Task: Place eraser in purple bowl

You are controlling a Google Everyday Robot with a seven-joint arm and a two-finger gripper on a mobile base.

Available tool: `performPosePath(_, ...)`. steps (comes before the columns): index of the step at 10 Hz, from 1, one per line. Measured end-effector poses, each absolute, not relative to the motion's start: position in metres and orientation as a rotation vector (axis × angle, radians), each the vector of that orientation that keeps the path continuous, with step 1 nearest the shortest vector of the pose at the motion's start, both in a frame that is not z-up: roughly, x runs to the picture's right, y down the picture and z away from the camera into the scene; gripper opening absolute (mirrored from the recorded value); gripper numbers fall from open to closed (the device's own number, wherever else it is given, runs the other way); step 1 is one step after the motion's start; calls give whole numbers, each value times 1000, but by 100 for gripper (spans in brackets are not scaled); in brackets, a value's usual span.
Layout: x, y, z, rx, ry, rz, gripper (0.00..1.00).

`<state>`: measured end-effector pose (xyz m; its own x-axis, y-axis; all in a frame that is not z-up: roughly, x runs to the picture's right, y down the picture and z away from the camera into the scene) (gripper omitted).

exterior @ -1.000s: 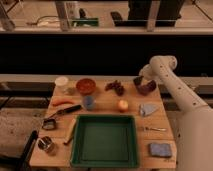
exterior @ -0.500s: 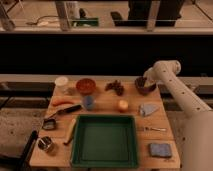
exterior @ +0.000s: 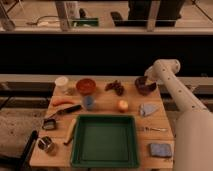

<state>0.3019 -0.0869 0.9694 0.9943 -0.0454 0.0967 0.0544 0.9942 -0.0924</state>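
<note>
Gripper over purple bowl, eraser not visible

Light wooden rectangular worktop [exterior: 107,107] carries everything; white tubular robot arm [exterior: 176,92] comes in from the right edge, elbow high at the far right corner, lower body filling the near right; big dark green square plastic tray [exterior: 105,140] sits front centre of the worktop; round dark purple bowl [exterior: 145,86] is at the far right corner, just beside the arm's end; gripper [exterior: 146,80] hangs right at the bowl's rim, over or inside it, mostly merged with the bowl's dark shape; cannot tell whether the jaws are released or clenched; small flat black eraser cannot be made out anywhere, possibly hidden in the bowl or at the gripper; round orange-red bowl [exterior: 86,86] is far left of centre; pale round cup [exterior: 62,82] just left of it at the far left corner; dark brownish clustered item [exterior: 115,87] lies between the two bowls; long orange carrot-like piece [exterior: 63,102] on the left side; long black-handled tool [exterior: 62,113] lies below it, angled; small blue cup [exterior: 89,102] stands near the orange-red bowl, in front of it; small yellow-orange round fruit [exterior: 122,105] sits right of the cup; crumpled pale blue-grey cloth [exterior: 148,109] lies right of the fruit; blue flat sponge-like pad [exterior: 160,149] is at the near right corner; small metallic utensil [exterior: 152,129] lies right of the tray; small dark metal can-like object [exterior: 46,145] sits near the left front corner.
</note>
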Motion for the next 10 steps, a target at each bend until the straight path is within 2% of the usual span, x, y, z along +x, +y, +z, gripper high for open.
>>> performPosePath(4, 297, -85, 977, -84, -87, -51, 74)
performPosePath(6, 293, -85, 978, -80, -87, -55, 80)
performPosePath(10, 285, -86, 972, -64, -82, -69, 80)
